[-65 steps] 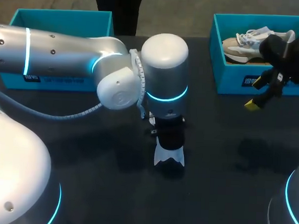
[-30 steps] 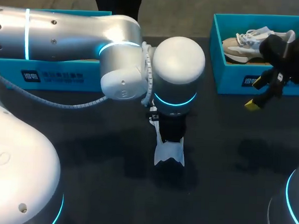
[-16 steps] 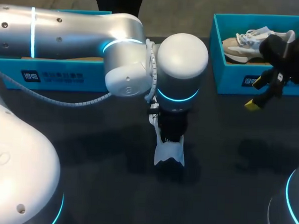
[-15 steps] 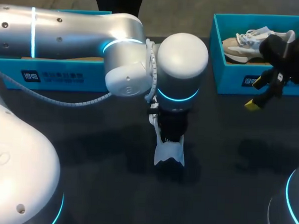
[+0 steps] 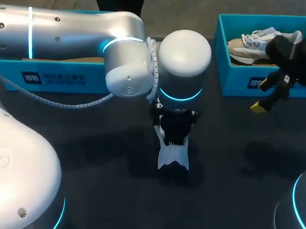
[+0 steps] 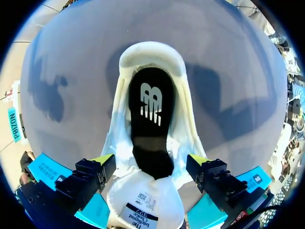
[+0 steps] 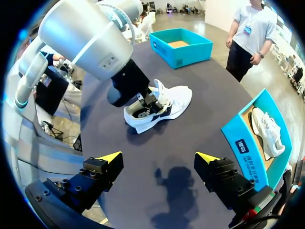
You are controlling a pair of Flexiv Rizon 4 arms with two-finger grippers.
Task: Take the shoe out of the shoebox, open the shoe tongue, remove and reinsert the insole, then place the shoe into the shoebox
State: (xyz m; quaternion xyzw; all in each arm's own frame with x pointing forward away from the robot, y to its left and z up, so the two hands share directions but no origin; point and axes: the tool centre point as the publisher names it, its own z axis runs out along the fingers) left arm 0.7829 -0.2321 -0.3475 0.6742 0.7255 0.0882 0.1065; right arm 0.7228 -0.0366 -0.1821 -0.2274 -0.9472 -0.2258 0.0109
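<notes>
A white shoe (image 5: 173,158) lies on the dark table at the middle, heel toward me, with its upper part hidden under my left wrist. From the left wrist the shoe (image 6: 183,138) shows its black insole (image 6: 151,109) with a white logo lying inside. The white tongue (image 6: 145,202) is folded back between the fingers. My left gripper (image 6: 150,162) stands open over the shoe's mouth, one yellow tip at each side. The right wrist view shows the left gripper (image 7: 143,99) on the shoe (image 7: 164,107). My right gripper (image 5: 268,94) hangs open near the right shoebox, holding nothing.
A blue shoebox (image 5: 236,80) at the back right holds a second pale shoe (image 5: 257,45). Another blue shoebox (image 5: 53,78) stands at the back left behind my left arm. In the right wrist view my own gripper (image 7: 159,157) is open above bare table.
My left gripper has gone from shut to wide open above the shoe, and its wrist shifted slightly. The shoe and the right arm have stayed put.
</notes>
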